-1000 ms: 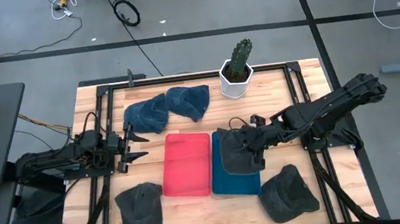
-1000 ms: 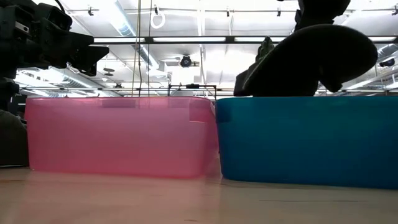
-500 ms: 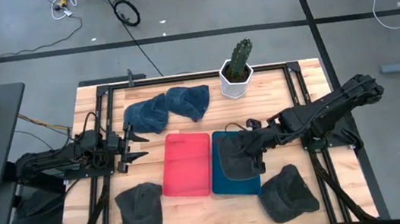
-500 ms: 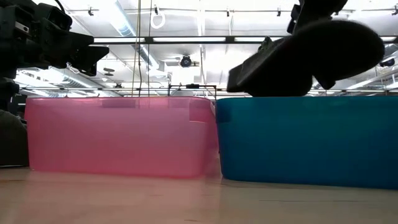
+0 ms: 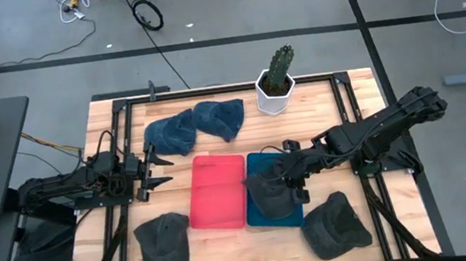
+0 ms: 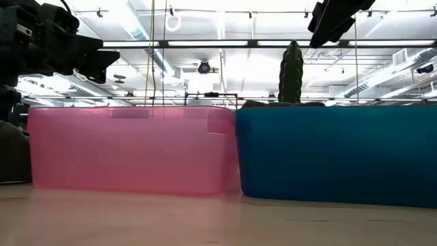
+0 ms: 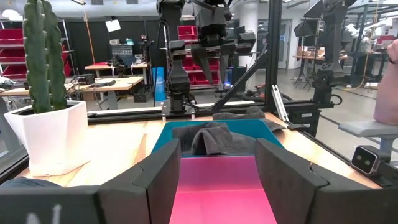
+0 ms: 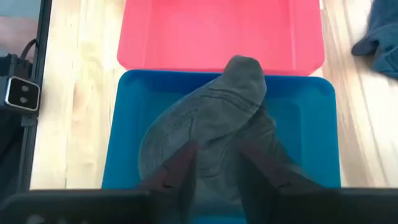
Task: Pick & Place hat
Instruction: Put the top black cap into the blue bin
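Note:
A dark grey hat [image 5: 269, 193] lies crumpled inside the blue bin [image 5: 278, 221]. In the low view only its top [image 6: 280, 104] shows over the bin's rim. My right gripper [image 5: 293, 176] hangs open above the hat [image 8: 205, 124], well over the bin's rim [image 6: 334, 17], its fingers standing apart and touching nothing. My left gripper [image 5: 162, 170] waits open at the table's left, pointing at the pink bin [image 5: 218, 190]. The left wrist view shows the hat [image 7: 214, 137] in the blue bin behind the pink one.
Two more dark grey hats [image 5: 162, 244] [image 5: 335, 225] lie near the front edge. Two blue hats [image 5: 171, 134] [image 5: 221, 117] lie at the back left. A cactus in a white pot [image 5: 276, 85] stands at the back. A black frame borders the table.
My right gripper has let go of the dark grey hat, which it held above the blue bin's rim. The hat has dropped into the bin and now sits almost wholly below the rim. The gripper stays above it.

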Motion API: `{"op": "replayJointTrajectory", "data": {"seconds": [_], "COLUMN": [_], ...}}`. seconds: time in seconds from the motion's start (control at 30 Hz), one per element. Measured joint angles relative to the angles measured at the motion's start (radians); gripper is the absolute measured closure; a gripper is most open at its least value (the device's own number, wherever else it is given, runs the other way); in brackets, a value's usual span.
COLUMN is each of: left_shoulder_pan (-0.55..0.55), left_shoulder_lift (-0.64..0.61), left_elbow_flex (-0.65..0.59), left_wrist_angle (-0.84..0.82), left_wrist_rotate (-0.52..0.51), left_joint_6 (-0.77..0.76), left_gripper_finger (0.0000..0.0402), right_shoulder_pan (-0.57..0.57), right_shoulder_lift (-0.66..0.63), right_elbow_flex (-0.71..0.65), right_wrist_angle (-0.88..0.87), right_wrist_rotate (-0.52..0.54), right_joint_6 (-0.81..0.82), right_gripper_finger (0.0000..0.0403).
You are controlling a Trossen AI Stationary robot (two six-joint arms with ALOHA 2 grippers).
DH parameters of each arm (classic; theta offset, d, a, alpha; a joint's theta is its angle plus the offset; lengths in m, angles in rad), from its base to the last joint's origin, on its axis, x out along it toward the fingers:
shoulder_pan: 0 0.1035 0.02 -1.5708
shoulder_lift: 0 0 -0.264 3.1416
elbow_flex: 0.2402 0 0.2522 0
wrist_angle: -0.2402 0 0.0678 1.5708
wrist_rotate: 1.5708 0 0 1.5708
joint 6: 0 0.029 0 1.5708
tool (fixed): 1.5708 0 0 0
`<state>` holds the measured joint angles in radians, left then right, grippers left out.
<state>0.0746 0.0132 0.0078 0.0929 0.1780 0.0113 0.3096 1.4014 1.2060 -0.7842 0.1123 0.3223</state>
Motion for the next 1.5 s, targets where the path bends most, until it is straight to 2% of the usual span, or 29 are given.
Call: {"op": "replayJointTrajectory", "data": {"seconds": [0.23, 0.33, 0.6, 0.87, 1.23, 1.37, 1.5], "left_shoulder_pan": [0.0, 0.0, 0.0, 0.0, 0.0, 0.0, 0.0], "left_shoulder_lift": [0.0, 0.0, 0.0, 0.0, 0.0, 0.0, 0.0], "left_elbow_flex": [0.0, 0.0, 0.0, 0.0, 0.0, 0.0, 0.0], "left_wrist_angle": [0.0, 0.0, -0.001, 0.001, 0.0, 0.0, 0.0], "left_wrist_rotate": [0.0, 0.0, 0.0, 0.0, 0.0, 0.0, 0.0], "left_joint_6": [0.0, 0.0, 0.0, 0.0, 0.0, 0.0, 0.0], "left_gripper_finger": [0.019, 0.019, 0.019, 0.019, 0.019, 0.019, 0.019], "right_shoulder_pan": [-0.008, -0.028, 0.005, 0.038, 0.031, 0.031, 0.031], "right_shoulder_lift": [0.0, 0.012, 0.08, 0.212, 0.283, 0.285, 0.285], "right_elbow_flex": [0.0, 0.0, -0.001, -0.001, -0.002, -0.002, -0.002], "right_wrist_angle": [0.042, 0.103, -0.031, 0.004, 0.013, 0.009, -0.012], "right_wrist_rotate": [0.003, 0.002, -0.05, -0.044, -0.042, -0.049, -0.063], "right_joint_6": [-0.096, -0.077, -0.144, -0.218, -0.183, -0.107, -0.092], "right_gripper_finger": [0.0262, 0.0264, 0.0273, 0.0275, 0.0276, 0.0299, 0.0369]}}
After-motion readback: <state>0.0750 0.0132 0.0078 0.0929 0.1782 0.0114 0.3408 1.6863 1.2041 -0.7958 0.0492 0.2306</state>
